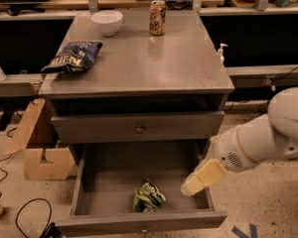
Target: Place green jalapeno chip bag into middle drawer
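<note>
Grey cabinet [154, 63] on speckled floor [268, 209] — cardboard box [37, 145] beside
</note>
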You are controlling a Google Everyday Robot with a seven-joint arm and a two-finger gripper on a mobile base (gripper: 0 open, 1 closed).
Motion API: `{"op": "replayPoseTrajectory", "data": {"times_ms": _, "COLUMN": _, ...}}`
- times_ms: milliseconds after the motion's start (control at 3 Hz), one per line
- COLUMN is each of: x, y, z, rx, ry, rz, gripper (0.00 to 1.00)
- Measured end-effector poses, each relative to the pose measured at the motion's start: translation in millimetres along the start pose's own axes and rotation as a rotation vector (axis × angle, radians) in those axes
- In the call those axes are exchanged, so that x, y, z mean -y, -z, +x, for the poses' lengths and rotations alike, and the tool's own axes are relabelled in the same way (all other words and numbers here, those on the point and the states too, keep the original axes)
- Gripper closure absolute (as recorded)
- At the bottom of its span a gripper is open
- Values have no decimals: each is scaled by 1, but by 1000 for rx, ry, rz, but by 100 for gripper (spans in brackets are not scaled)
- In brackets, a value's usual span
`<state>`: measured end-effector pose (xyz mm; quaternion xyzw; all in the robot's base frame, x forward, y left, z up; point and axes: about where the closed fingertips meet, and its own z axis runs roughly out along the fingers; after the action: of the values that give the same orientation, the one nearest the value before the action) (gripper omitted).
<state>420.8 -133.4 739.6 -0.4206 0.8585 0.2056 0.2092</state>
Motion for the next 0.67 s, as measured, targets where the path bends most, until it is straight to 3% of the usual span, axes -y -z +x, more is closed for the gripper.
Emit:
{"op": "replayPoseTrajectory", "data": {"times_ms": 333, "x": 10, "y": 68, "z": -43, "rx": 147, "ry": 60, "rz": 88, "gripper": 0}}
{"op": "replayPoseTrajectory", "data": {"times_ms": 667, "x": 22, "y": 115, "z": -68, "rx": 320, "ry": 81, "rz": 152, "gripper": 0}}
